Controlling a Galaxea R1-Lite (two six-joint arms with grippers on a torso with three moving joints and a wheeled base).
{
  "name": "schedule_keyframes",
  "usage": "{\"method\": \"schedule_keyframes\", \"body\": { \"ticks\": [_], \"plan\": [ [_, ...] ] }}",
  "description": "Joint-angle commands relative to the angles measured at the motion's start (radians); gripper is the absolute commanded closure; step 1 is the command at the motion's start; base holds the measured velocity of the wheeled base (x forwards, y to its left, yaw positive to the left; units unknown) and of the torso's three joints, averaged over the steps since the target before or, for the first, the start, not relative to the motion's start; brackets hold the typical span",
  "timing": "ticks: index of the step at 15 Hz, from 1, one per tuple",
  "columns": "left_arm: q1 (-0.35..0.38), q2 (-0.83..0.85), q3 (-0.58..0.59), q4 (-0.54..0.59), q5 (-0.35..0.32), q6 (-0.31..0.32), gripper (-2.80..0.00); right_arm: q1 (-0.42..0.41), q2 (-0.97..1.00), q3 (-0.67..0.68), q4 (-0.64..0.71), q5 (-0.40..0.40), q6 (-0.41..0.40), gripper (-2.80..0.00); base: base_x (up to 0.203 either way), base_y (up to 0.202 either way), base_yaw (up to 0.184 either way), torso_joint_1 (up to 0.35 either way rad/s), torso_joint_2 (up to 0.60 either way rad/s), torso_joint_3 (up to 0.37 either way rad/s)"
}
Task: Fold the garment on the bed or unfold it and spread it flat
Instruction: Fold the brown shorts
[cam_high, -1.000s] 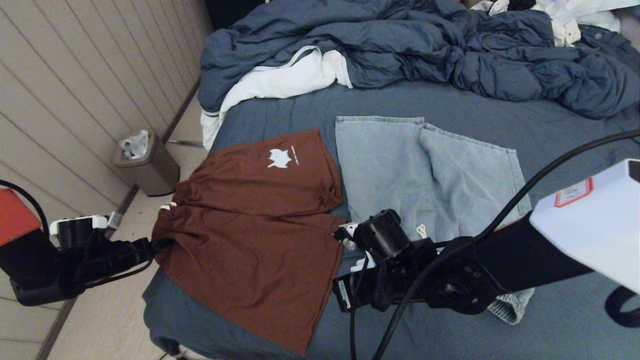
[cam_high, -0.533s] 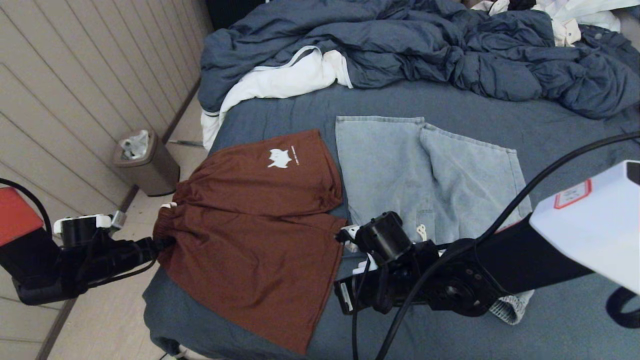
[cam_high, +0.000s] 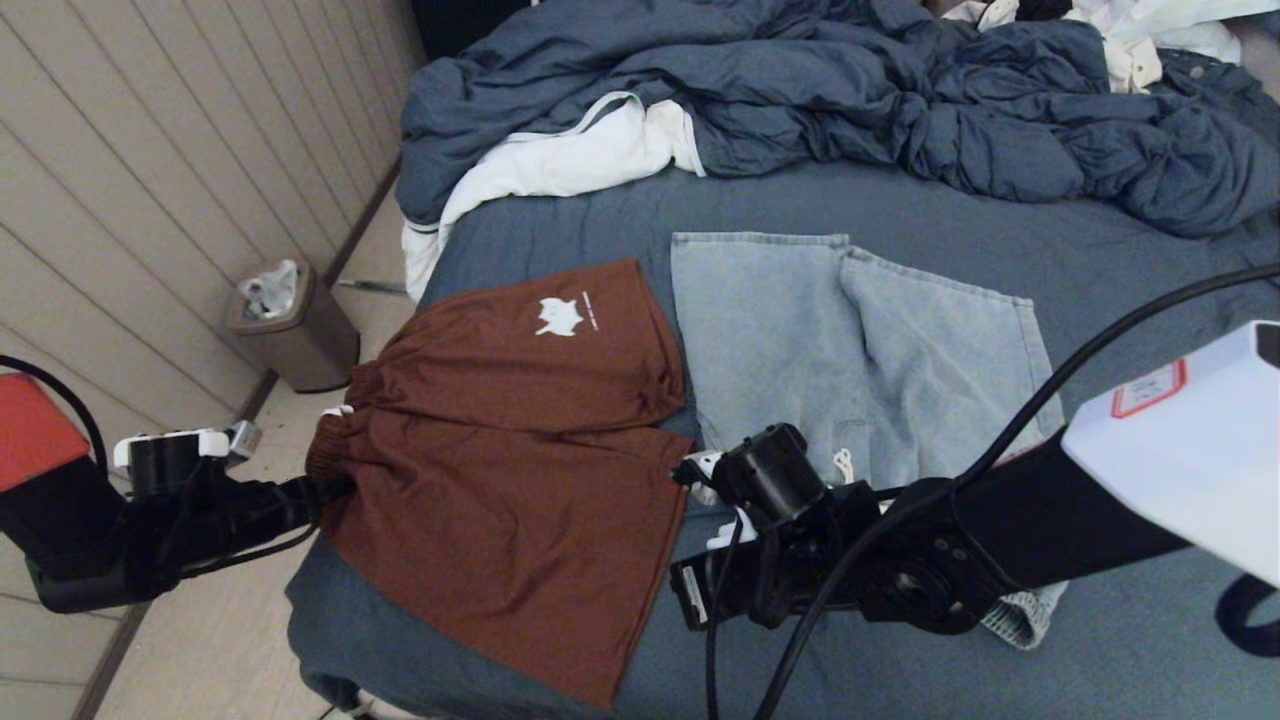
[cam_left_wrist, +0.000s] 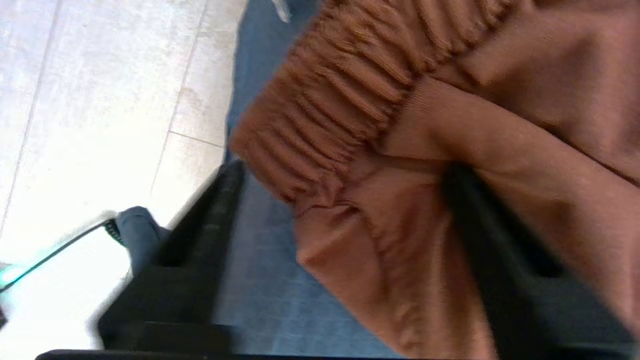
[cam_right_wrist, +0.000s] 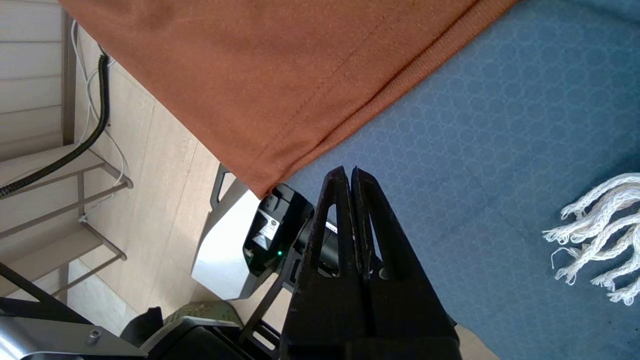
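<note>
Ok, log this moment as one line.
left gripper: open, straddling elastic waistband of rust-brown fabric shorts | right gripper: shut, empty, over slate-blue bed sheet

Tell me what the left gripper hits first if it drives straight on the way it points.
Most likely the rust-brown shorts: the left gripper has its jaws apart around the gathered waistband at the bed edge, so the cloth lies directly ahead.

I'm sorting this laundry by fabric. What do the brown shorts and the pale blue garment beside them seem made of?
Brown shorts: looks like a soft matte knit, perhaps cotton jersey, with a ribbed, gathered waistband and stitched hem. Pale blue garment: looks like faded washed denim, thicker, with a frayed white fringe.
</note>
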Motion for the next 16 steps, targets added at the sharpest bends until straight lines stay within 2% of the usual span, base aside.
{"method": "schedule_keyframes", "body": {
  "ticks": [1, 9, 16],
  "plan": [
    [0.0, -0.003, 0.002, -0.005, -0.001, -0.002, 0.0, 0.001, 0.0, 0.0, -0.001, 0.001, 0.001, 0.0, 0.0, 0.0, 0.0, 0.0, 0.0, 0.0],
    [-0.003, -0.064, 0.016, -0.001, -0.004, -0.01, 0.0, 0.004, -0.014, 0.026, -0.001, 0.002, 0.001, 0.0, 0.0, 0.0, 0.0, 0.0, 0.0, 0.0],
    [-0.054, -0.136, 0.05, 0.001, 0.007, -0.051, 0.0, 0.11, 0.004, 0.097, 0.005, 0.004, 0.006, 0.0, 0.0, 0.0, 0.0, 0.0, 0.0, 0.0]
  ]
}}
